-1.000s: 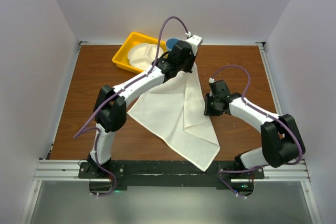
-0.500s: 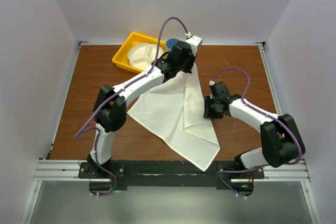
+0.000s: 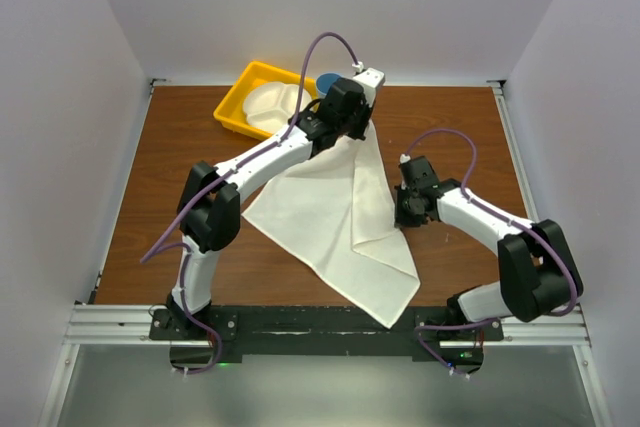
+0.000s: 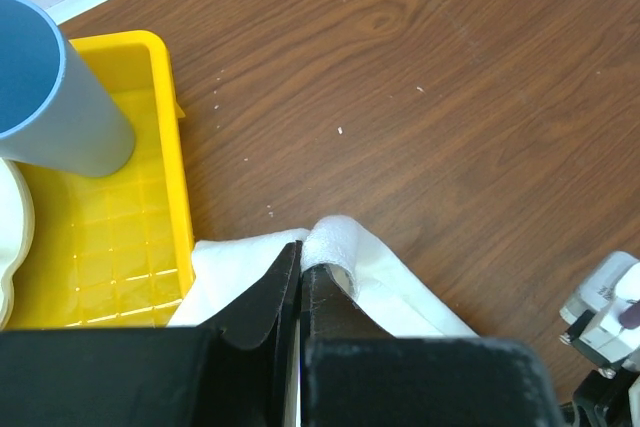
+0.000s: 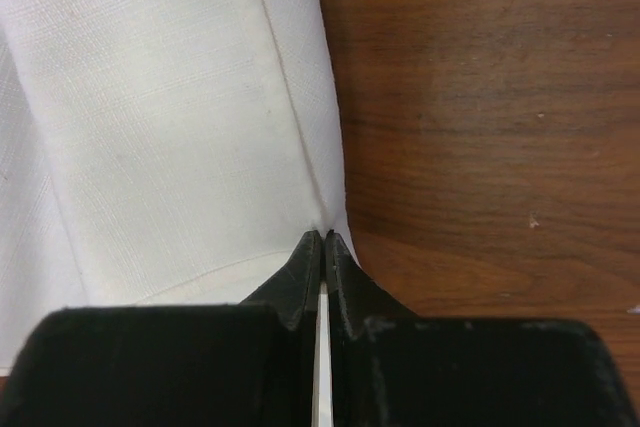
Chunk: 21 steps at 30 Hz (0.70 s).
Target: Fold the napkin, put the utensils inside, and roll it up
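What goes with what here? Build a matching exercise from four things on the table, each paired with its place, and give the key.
Things:
1. napkin
2. yellow tray
3. blue cup
4. divided plate

Places:
a. upright at the tray's right end
b. spread across the table's middle
c. lying in the tray, left of the cup
d. on the wood, at the back, just left of centre

Pairs: 1-b, 2-d, 3-a, 4-c

Blue cup (image 3: pixel 327 80) mostly behind the left gripper (image 4: pixel 302 259), white plate (image 3: pixel 268 105) mostly in view beside its arm — napkin (image 5: pixel 150 97) cut off in the right wrist view.
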Available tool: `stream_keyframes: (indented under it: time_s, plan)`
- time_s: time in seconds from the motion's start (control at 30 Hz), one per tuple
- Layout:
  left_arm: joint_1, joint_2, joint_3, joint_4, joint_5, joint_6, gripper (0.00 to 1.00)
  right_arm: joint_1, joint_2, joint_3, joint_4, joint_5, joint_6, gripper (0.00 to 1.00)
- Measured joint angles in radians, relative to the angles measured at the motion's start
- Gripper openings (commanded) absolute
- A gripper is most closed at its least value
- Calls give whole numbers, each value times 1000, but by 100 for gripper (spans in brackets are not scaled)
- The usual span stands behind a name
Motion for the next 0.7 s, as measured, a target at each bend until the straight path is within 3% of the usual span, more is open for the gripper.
stream_keyframes:
  time_s: [0.37,0.5,0.6,0.7]
  plan:
    - [5,-36,-14,10,26,-13,0,0,-160,190,-185,210,-8,0]
    - [5,-46,-14,23,44,-18,0,-13,-163,259,-209,251,-26,9]
    - [5,-48,-17,24,45,-18,0,-19,-162,257,-209,241,-40,0]
    - [5,-54,-31,31,50,-19,0,-20,-160,232,-201,219,-50,0]
